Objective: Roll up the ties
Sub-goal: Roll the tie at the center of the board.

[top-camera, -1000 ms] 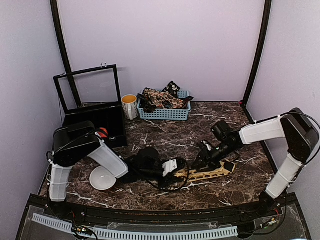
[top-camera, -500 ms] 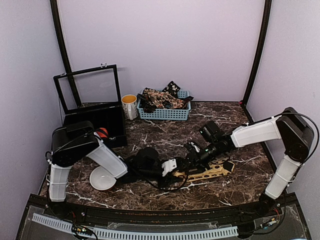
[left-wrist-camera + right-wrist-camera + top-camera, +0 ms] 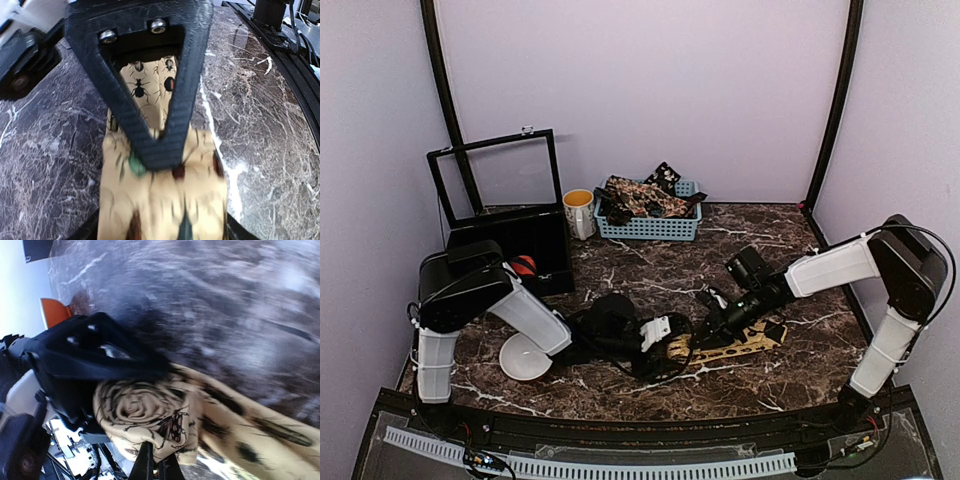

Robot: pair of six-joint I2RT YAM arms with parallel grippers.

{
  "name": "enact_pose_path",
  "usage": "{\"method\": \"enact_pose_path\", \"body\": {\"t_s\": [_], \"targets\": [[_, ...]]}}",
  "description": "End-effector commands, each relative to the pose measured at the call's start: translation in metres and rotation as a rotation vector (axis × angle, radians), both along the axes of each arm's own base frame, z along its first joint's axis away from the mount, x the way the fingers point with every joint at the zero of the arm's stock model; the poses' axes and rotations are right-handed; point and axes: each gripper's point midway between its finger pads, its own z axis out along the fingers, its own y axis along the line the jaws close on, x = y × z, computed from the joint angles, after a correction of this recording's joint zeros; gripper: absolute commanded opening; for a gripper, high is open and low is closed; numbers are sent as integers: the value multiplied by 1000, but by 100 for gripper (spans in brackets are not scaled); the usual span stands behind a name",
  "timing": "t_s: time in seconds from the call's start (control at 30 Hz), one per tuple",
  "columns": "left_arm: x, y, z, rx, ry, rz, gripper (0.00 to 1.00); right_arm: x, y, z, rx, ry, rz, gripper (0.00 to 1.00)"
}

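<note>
The mustard-tan tie (image 3: 740, 345) with dark insect prints lies flat on the marble at front centre, its left end wound into a coil (image 3: 140, 412). In the left wrist view the coil (image 3: 165, 200) lies blurred under the black triangular finger (image 3: 150, 100) of my left gripper (image 3: 665, 335), whose jaws stand open around it. My right gripper (image 3: 156, 467) is shut on the coil's outer edge, pinching a fold of fabric. From above, that right gripper (image 3: 712, 322) sits just right of the left one.
A pale blue basket (image 3: 688, 228) holding several dark printed ties (image 3: 645, 195) stands at the back. A white cup (image 3: 579, 212) sits next to it. A black box with a raised lid (image 3: 515, 245) stands back left, and a white bowl (image 3: 525, 357) front left.
My right gripper came left to the coil and shut on its edge. The left gripper's jaws widened around the coil, and the left arm barely shifted.
</note>
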Motion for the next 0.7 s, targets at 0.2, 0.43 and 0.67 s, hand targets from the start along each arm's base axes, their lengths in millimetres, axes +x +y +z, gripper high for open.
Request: {"method": "enact_pose_path", "body": {"t_s": [0.2,0.43,0.67], "targets": [[-5,4,14,0,14,6,81,-5,-65,-52,-193,51,-66,0],[1,-13,14,-53,22,22,83,-6,-69,-61,-208,66,-69,0],[8,-37,15,-94,13,-9,83,-5,-69,-64,-211,62,-56,0]]}}
